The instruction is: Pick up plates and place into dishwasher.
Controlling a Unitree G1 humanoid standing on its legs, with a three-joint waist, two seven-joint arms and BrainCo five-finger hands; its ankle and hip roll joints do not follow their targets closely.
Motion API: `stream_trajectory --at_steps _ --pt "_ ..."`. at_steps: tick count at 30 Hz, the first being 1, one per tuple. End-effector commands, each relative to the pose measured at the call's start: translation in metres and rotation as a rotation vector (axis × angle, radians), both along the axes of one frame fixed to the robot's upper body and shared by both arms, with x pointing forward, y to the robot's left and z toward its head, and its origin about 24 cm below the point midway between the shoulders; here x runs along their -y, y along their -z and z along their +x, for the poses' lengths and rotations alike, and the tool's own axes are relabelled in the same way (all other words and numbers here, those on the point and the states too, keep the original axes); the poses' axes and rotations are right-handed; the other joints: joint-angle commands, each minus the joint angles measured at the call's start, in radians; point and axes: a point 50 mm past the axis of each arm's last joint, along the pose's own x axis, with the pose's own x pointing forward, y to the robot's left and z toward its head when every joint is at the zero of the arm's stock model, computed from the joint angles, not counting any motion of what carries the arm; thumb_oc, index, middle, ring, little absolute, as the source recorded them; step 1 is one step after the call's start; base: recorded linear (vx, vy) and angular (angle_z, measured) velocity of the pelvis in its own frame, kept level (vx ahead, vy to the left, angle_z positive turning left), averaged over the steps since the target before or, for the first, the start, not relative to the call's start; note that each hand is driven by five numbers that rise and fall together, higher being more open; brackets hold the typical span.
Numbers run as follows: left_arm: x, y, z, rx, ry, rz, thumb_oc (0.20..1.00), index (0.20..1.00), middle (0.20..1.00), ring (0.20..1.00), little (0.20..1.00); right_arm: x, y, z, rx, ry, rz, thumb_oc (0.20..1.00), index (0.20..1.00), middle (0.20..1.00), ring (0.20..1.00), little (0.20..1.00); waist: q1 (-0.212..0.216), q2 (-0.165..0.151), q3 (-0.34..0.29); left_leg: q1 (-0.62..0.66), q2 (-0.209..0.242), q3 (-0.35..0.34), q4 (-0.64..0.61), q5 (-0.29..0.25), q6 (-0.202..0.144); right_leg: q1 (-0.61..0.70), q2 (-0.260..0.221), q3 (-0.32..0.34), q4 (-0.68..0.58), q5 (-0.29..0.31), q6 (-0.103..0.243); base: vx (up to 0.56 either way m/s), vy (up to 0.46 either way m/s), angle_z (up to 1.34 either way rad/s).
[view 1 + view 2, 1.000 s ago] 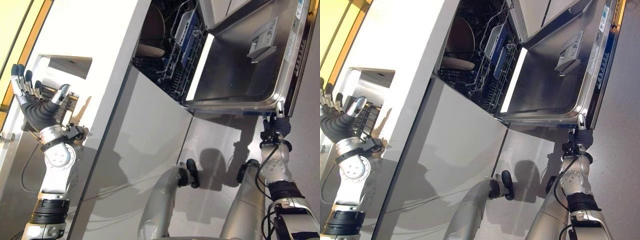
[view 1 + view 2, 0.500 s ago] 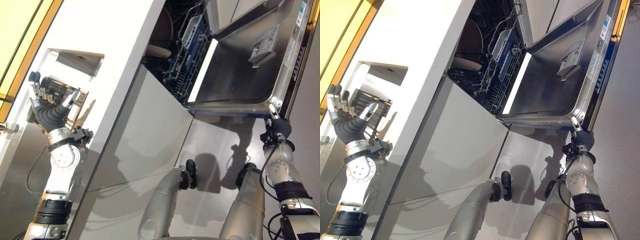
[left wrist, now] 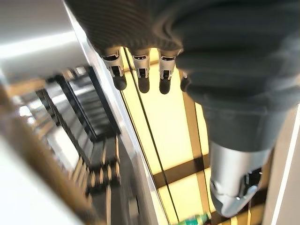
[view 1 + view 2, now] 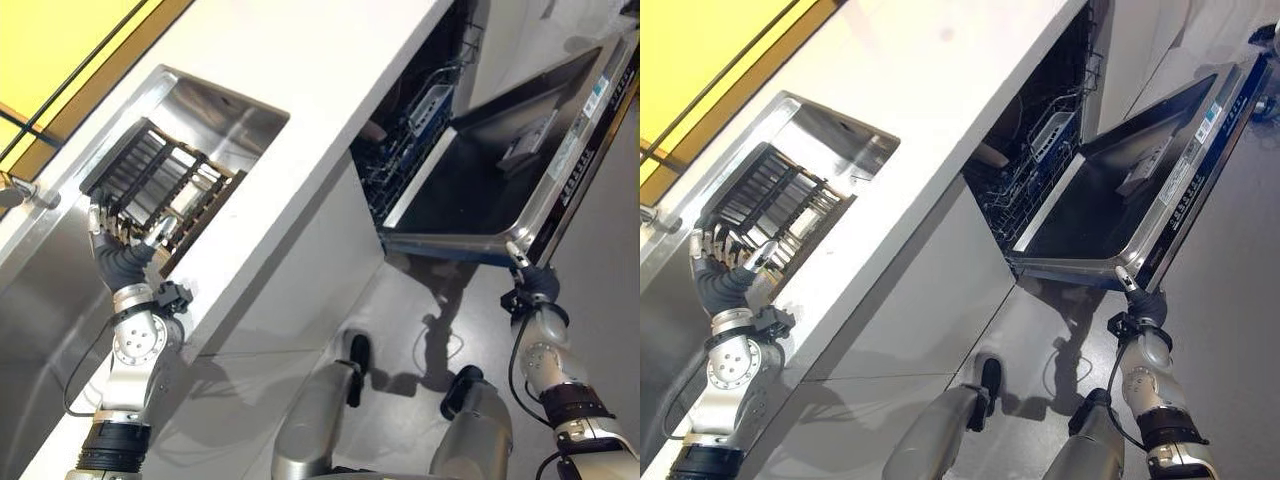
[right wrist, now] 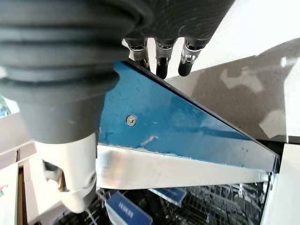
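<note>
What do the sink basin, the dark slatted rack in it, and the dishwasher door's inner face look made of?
Sink basin: brushed stainless steel, judging by its grey, softly reflective walls. Dark slatted rack: black bars, probably coated metal or plastic; unclear which. Open dishwasher door's inner face: stainless steel, a smooth grey sheet with a bright rim.

Bright even light, glare on the white counter [image 4: 300, 90], soft floor shadows, motion-blurred left wrist view

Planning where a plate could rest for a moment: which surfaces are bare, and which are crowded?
Bare: the white countertop between the sink and the dishwasher, and the open dishwasher door. Crowded: the sink, partly filled by the dark dish rack, and the lower rack.
</note>
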Motion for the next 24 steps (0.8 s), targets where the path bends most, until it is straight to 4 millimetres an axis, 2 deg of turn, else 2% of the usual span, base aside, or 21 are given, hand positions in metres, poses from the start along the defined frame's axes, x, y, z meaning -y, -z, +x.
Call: stream_trajectory --at_steps 1,8,13,17,20,21,22,24 --pt "-0.019 -0.025 -0.008 0.07 -0.028 0.084 1.0 1.0 1.0 1.0 1.0 -0.068 -0.187 0.054 0.723 -0.327 -0.214 1.0 1.0 1.0 1.0 1.0 0.129 -0.052 -0.004 0.034 -0.082 0.052 0.039 -0.052 0.062 0.098 -0.026 0.052 -0.001 0.074 0.003 0.11 -0.025 0.23" --pt "-0.027 -0.024 -0.011 0.059 -0.044 0.11 1.0 1.0 1.0 1.0 1.0 -0.068 -0.173 0.052 0.699 -0.329 -0.183 1.0 1.0 1.0 1.0 1.0 0.166 -0.097 -0.063 0.093 -0.06 0.018 -0.036 -0.028 0.056 0.209 -0.009 -0.005 -0.113 0.134 0.027 0.05 -0.045 0.33" --pt "-0.031 -0.024 -0.01 0.048 -0.056 0.134 1.0 1.0 1.0 1.0 1.0 -0.068 -0.162 0.049 0.692 -0.326 -0.153 1.0 1.0 1.0 1.0 1.0 0.179 -0.122 -0.104 0.132 -0.054 -0.003 -0.063 -0.024 0.056 0.267 0.0 -0.035 -0.137 0.159 0.037 0.04 -0.052 0.53" --pt "-0.035 -0.022 -0.011 0.022 -0.069 0.153 1.0 1.0 1.0 1.0 1.0 -0.076 -0.154 0.046 0.692 -0.364 -0.124 1.0 1.0 1.0 1.0 1.0 0.185 -0.14 -0.15 0.184 -0.048 -0.027 -0.102 -0.017 0.055 0.322 0.017 -0.052 -0.168 0.168 0.044 0.05 -0.042 0.74" --pt "-0.038 -0.02 -0.012 0.001 -0.067 0.165 1.0 1.0 1.0 1.0 1.0 -0.084 -0.156 0.044 0.749 -0.445 -0.09 1.0 1.0 1.0 1.0 1.0 0.19 -0.147 -0.184 0.217 -0.042 -0.045 -0.136 -0.007 0.054 0.35 0.03 -0.058 -0.19 0.171 0.047 0.0 -0.027 0.05" --pt "-0.039 -0.02 -0.012 -0.001 -0.066 0.169 1.0 1.0 1.0 1.0 1.0 -0.088 -0.158 0.041 0.784 -0.484 -0.088 1.0 1.0 1.0 1.0 1.0 0.192 -0.145 -0.195 0.214 -0.042 -0.042 -0.146 0.018 0.059 0.352 0.03 -0.077 -0.204 0.196 0.037 0.01 -0.042 -0.05" --pt "-0.04 -0.019 -0.013 -0.006 -0.067 0.172 1.0 1.0 1.0 1.0 1.0 -0.091 -0.158 0.04 0.793 -0.499 -0.085 1.0 1.0 1.0 1.0 1.0 0.19 -0.152 -0.206 0.231 -0.038 -0.047 -0.155 -0.001 0.053 0.363 0.036 -0.064 -0.205 0.18 0.052 0.0 -0.042 0.01" --pt "-0.041 -0.019 -0.013 -0.01 -0.069 0.18 1.0 1.0 1.0 1.0 1.0 -0.099 -0.158 0.036 0.812 -0.52 -0.09 1.0 1.0 1.0 1.0 1.0 0.185 -0.16 -0.231 0.247 -0.033 -0.044 -0.179 0.007 0.053 0.371 0.04 -0.068 -0.217 0.197 0.06 0.02 -0.062 0.11"
